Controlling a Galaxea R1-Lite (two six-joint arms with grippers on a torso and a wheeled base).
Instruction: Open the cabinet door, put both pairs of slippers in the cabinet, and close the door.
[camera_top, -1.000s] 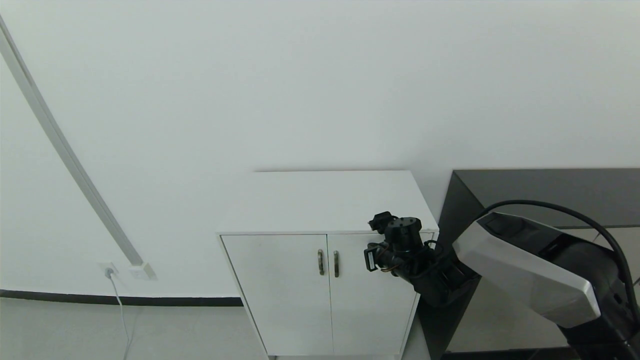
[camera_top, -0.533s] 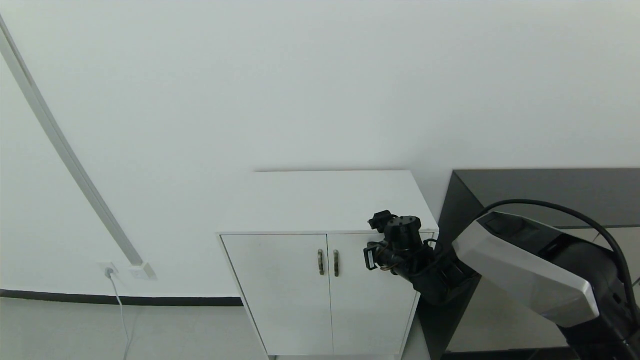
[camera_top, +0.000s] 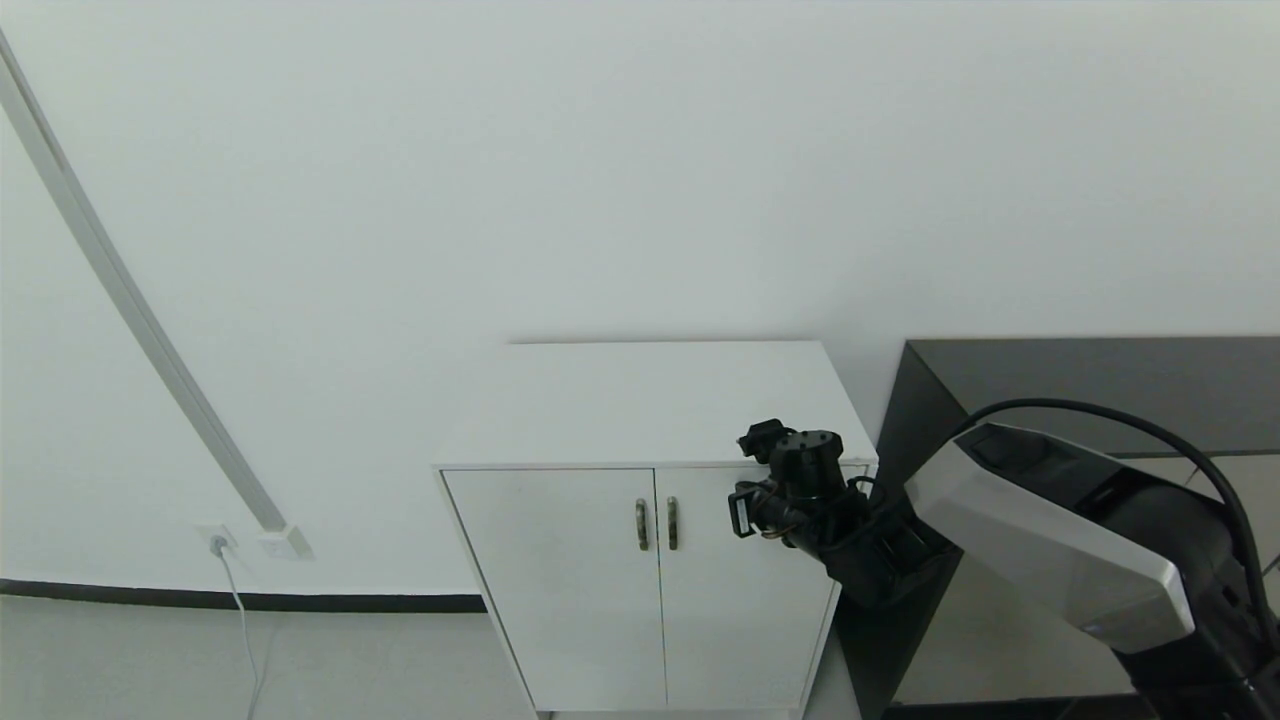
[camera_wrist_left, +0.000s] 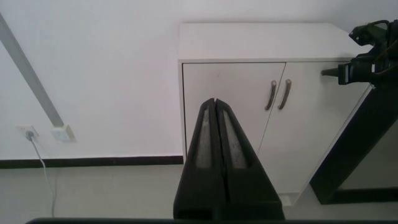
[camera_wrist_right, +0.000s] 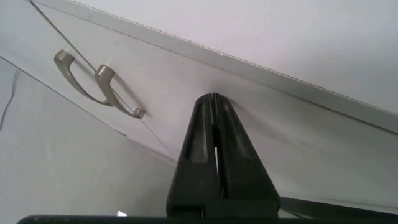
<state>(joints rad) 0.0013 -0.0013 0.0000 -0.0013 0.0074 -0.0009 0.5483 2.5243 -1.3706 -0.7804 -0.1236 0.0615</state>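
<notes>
Right claw (camera_wrist_right: 213, 99) is clenched on nothing, its tip close to the cabinet's (camera_top: 560, 580) right door, near the top edge. Clenched like this it cannot hook a handle, and pushing on would likely only bump the panel. Handles (camera_wrist_right: 93, 84) sit upper left in the right wrist frame, apart from the tip. Both doors are closed, lower centre of the head frame. Left claw (camera_wrist_left: 214, 101) is clenched too, well back.

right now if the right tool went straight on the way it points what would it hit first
The right tool, shut, points at the cabinet's right door near its top edge, away from the handle. It would meet that door panel first; the gap looks small but is unclear.
</notes>
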